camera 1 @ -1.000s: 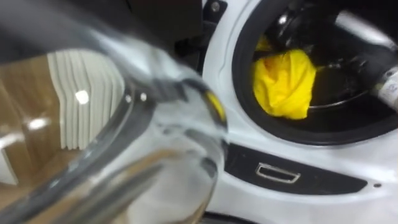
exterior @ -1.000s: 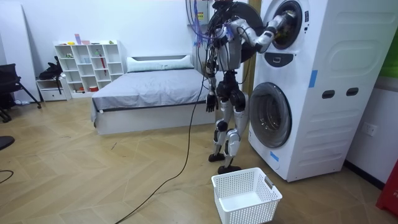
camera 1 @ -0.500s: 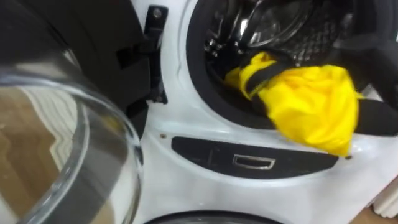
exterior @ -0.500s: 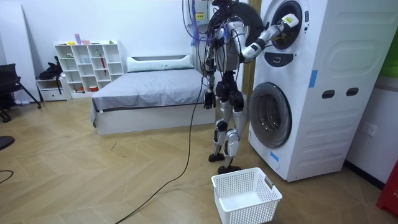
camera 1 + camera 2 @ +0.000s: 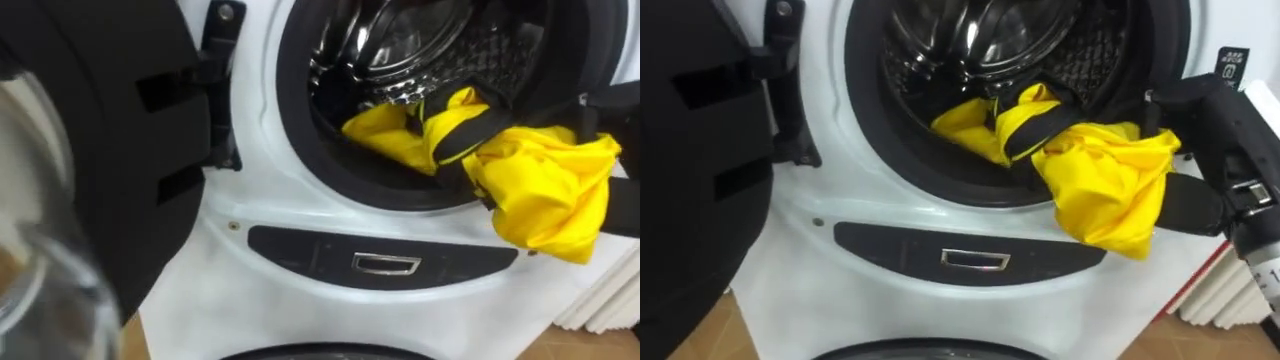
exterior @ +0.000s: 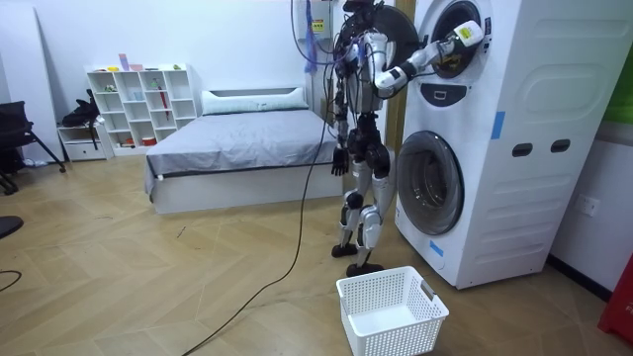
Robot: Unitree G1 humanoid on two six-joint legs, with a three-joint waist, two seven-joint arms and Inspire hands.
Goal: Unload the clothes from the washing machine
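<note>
Now yellow garment [image 5: 545,190] hangs farther out.

eye views: head-mounted, very near, facing the upper washing machine [image 5: 300,270] front; drum mouth [image 5: 400,60] centre, door [image 5: 90,150] left.
room view: far off, side-on, whole robot standing at the machine.
shared: drum mouth, yellow cloth [image 5: 540,190].

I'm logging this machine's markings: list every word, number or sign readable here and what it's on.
Small label on the washing machine front, right of the drum opening: print too small to read.
Silver rectangular fitting on the dark panel below the opening: no legible text.
Blue sticker on the machine's side: too small to read.
Yellow garment: no print.
Nothing can be quoted.
</note>
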